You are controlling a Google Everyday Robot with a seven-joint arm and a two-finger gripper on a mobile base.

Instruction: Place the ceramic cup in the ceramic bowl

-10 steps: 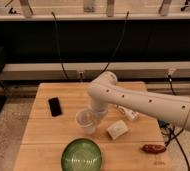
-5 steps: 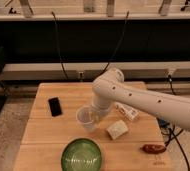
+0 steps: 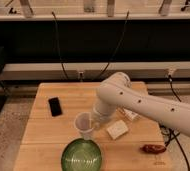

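Gripper (image 3: 94, 121): holding the cup (image 3: 84, 125) from its right side. Bowl (image 3: 81, 155): bottom edge cut off. Bottle (image 3: 130, 114): mostly behind the arm (image 3: 138, 102).

On the desk (image 3: 43, 130), the ceramic bowl (image 3: 81, 155) sat at the near edge. The ceramic cup (image 3: 84, 125) was just behind it, tilted, with the gripper (image 3: 97, 118) against its right side. A rectangular block (image 3: 117, 129) lay right of the cup. A phone (image 3: 55, 106) lay far left, behind the cup. A small object (image 3: 152, 148) rested near the right front corner.
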